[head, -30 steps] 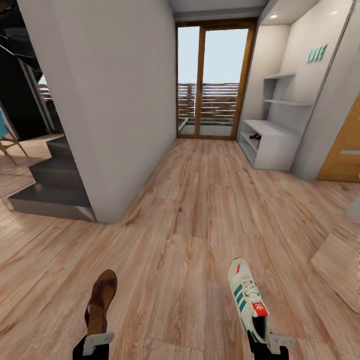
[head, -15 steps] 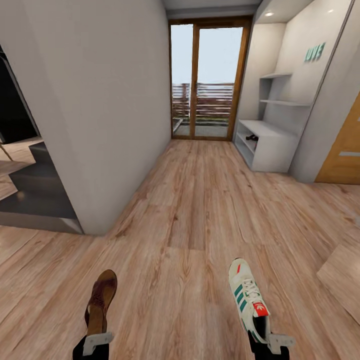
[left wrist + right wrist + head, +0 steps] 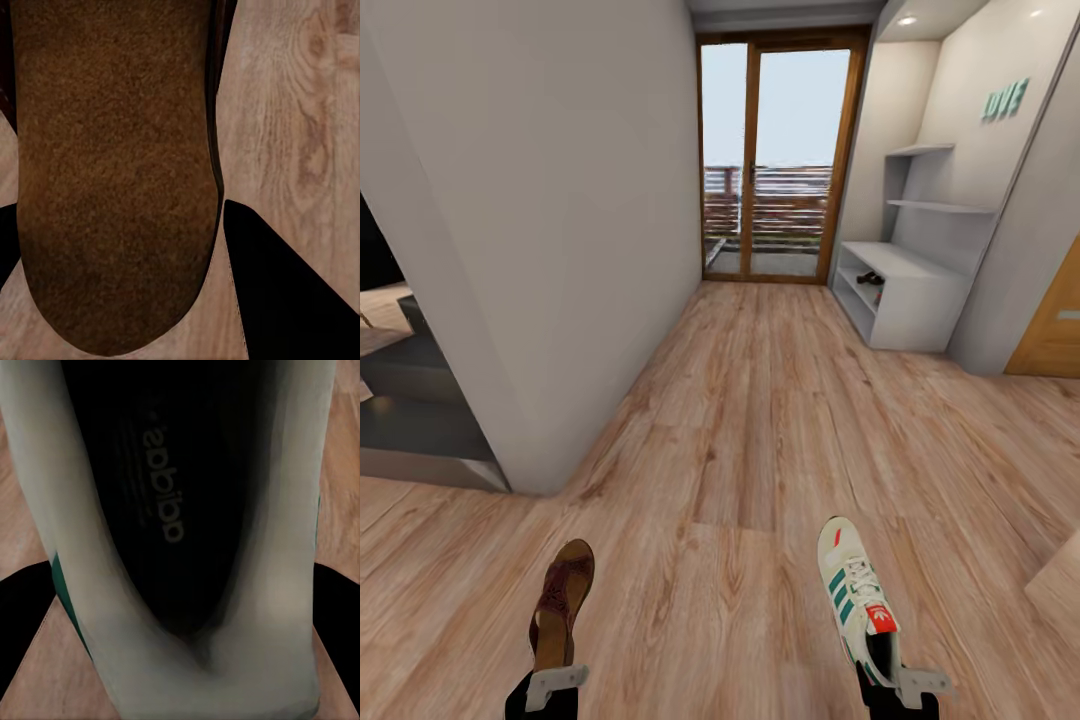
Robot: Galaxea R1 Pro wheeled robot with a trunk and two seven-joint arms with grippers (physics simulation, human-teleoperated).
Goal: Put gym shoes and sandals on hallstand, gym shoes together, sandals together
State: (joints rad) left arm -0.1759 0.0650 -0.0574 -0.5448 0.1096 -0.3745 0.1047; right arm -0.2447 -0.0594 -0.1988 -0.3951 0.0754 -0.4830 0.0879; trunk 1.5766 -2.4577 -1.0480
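A robot rolls down a wood-floored corridor with footwear in both arms; the left gripper (image 3: 552, 668) is clamped on the heel of a brown sandal (image 3: 562, 602), the right gripper (image 3: 890, 672) is clamped on the heel of a white gym shoe (image 3: 856, 592), both carried toes forward above the corridor floor (image 3: 760, 420); in the left wrist view the sandal's brown footbed (image 3: 112, 172) sits between the dark fingers, and in the right wrist view the trainer's dark insole (image 3: 161, 502) does likewise.

Ahead on the right stands the hallstand (image 3: 905, 290), well apart from the robot; a small dark item (image 3: 870, 278) lies on one of its open shelves, too small to identify, though it may be a shoe already delivered; no other shoe lies on the floor between robot and rack; by this reading the carry is underway and the placing of these two is not yet done.

Compared with a second ago, the whole view has shifted: the white wall (image 3: 560, 230) at left looms larger, the stairs have slid out towards the edge, the glass doors (image 3: 775, 165) and rack appear slightly nearer; the camera has moved, while the shoes keep the same place in the grippers.
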